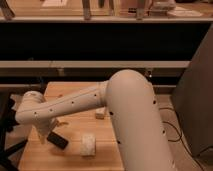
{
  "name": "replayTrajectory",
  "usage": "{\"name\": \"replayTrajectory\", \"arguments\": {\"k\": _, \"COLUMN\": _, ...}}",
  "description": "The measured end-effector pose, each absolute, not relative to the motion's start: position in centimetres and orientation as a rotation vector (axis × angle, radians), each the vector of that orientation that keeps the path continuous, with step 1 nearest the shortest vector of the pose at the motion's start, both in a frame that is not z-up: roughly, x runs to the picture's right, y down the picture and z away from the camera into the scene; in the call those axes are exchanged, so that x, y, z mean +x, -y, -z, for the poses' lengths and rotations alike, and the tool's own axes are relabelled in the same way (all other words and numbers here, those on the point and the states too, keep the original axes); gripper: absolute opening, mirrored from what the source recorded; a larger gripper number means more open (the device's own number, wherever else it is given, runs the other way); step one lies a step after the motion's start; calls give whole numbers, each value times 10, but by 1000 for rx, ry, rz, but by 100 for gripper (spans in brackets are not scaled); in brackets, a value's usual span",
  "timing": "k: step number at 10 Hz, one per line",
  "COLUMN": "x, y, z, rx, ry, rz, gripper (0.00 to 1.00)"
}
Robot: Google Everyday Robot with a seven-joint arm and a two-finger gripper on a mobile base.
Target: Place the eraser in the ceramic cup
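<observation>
The eraser [58,140], a small black block, lies at the front left of the wooden table [107,155]. The white arm reaches from the right across the table to the left. Its gripper [44,135] is low over the table's left part, right beside the eraser's left end. It does not hold the eraser, but I cannot tell whether it touches it. The ceramic cup does not show in this view. It may be behind the arm.
A pale beige textured block [88,145] sits right of the eraser near the front edge. A small pale object [100,114] peeks out under the arm at mid-table. Dark shelving [100,45] runs behind the table. A dark stand [7,127] is at the left.
</observation>
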State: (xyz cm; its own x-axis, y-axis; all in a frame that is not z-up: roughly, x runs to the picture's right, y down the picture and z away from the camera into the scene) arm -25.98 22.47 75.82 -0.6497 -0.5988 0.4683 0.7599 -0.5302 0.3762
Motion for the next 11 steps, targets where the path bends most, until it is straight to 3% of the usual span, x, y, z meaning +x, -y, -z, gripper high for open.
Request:
{"name": "replayTrajectory", "arguments": {"k": 4, "x": -262, "y": -252, "z": -787, "rx": -368, "ry": 757, "rz": 2192, "gripper": 80}}
{"name": "replayTrajectory", "arguments": {"k": 8, "x": -260, "y": -260, "z": -779, "rx": -359, "ry": 762, "rz": 2184, "gripper": 79}}
{"name": "replayTrajectory", "arguments": {"k": 11, "x": -254, "y": -262, "z": -783, "rx": -371, "ry": 768, "rz": 2181, "gripper": 53}}
